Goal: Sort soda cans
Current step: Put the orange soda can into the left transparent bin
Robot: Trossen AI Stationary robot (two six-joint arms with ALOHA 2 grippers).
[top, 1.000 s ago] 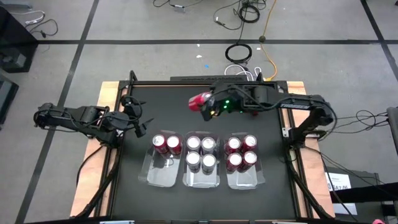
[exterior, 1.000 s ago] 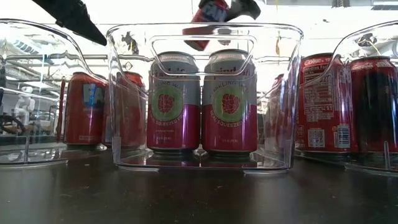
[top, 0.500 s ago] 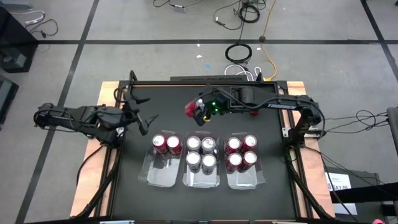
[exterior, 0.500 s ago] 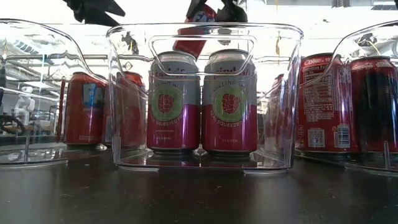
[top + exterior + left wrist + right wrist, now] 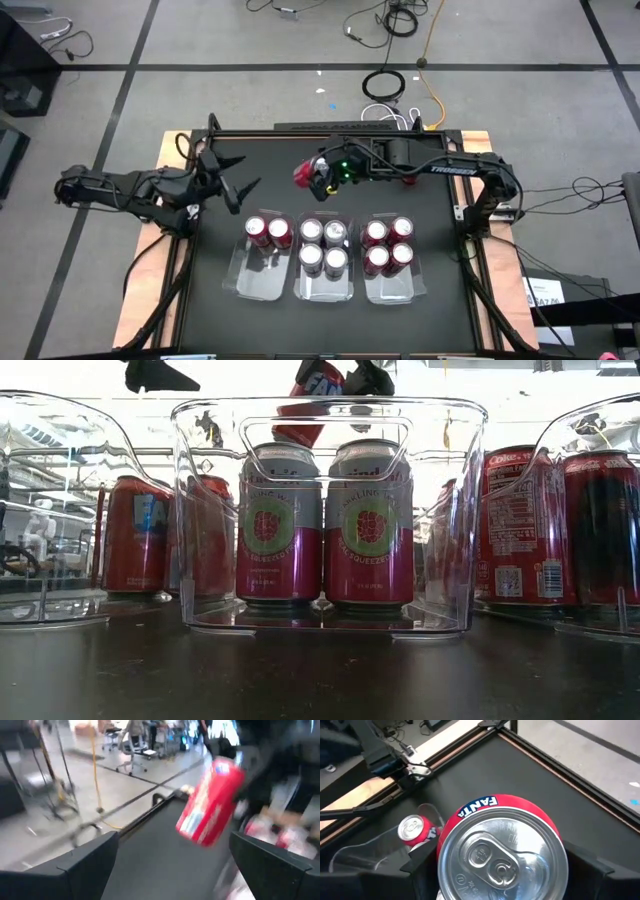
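A red Fanta can (image 5: pixel 303 175) hangs in the air over the table's far middle, held by my right gripper (image 5: pixel 316 178). The low view shows this can (image 5: pixel 305 400) tilted above the middle tray. My left gripper (image 5: pixel 238 186) is open, just left of the can and level with it. Its wrist view shows the can (image 5: pixel 210 802) ahead, between and beyond its spread fingers. Two red cans (image 5: pixel 268 231) stand in the left tray, several silver-and-pink cans (image 5: pixel 323 246) in the middle tray and several red cans (image 5: pixel 388 245) in the right tray. My right gripper (image 5: pixel 505 866) pinches the red can by its side wall (image 5: pixel 449 829), one finger (image 5: pixel 422 861) on each side of the body just below the silver top (image 5: pixel 502 855). The fingers come from the table's right. The can is lifted clear and tilted, its top toward the wrist.
Three clear plastic trays stand side by side at the table's middle: left (image 5: pixel 262 286), middle (image 5: pixel 326 291) and right (image 5: pixel 393 291). The near half of the left tray holds no cans. Bare black tabletop lies beyond and in front of the trays.
My right gripper has carried the red can toward the table's left and a little nearer. My left gripper has moved right toward the can, risen and turned, its open fingers now pointing at the can.
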